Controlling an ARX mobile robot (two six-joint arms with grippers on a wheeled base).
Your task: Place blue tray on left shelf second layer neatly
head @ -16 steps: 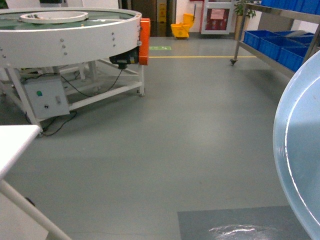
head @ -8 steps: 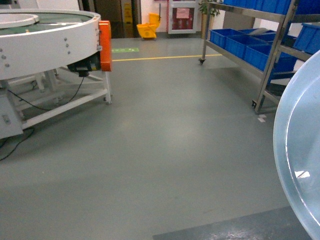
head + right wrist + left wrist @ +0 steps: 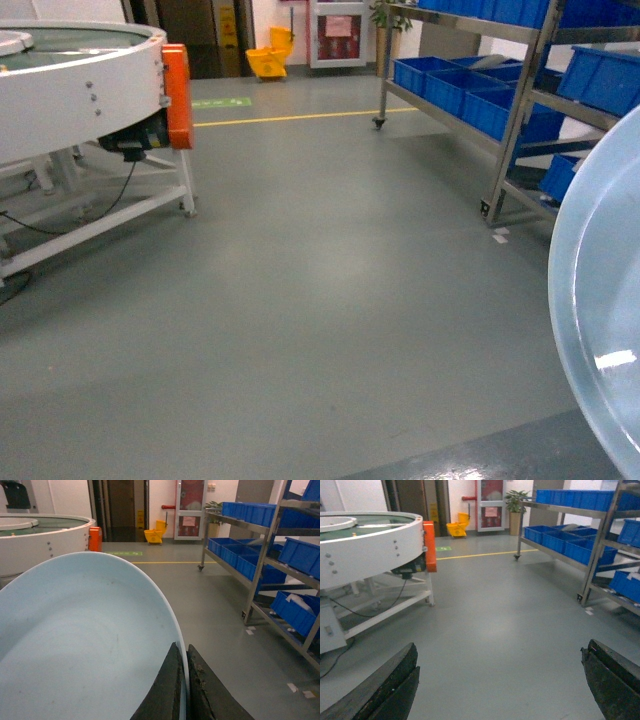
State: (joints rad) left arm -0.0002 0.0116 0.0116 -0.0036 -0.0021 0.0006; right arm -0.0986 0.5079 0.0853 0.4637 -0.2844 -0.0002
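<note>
Since the earlier frames our view has swung right: the round white conveyor table (image 3: 70,90) has slid toward the left edge, and the steel rack (image 3: 520,95) with its bright-blue crates (image 3: 455,85) now stands fuller on the right.

We judge this the carrying leg — the base is turning toward the shelving, and placing has not begun. The blue tray (image 3: 80,645) fills the space just left of the right gripper (image 3: 182,690), whose fingers are pinched narrow on its rim, one on each face. The left gripper (image 3: 500,690) is spread wide and empty, only grey floor (image 3: 505,625) ahead of its fingers.

Next we need to close on the rack, find the second tier of the left shelf — we cannot yet tell which bay that is — and level the tray before sliding it in. The visible tiers beyond the right fingers look crowded with crates, and the posts may catch the wide rim. A yellow mop bucket (image 3: 155,534) sits far ahead, well clear.
</note>
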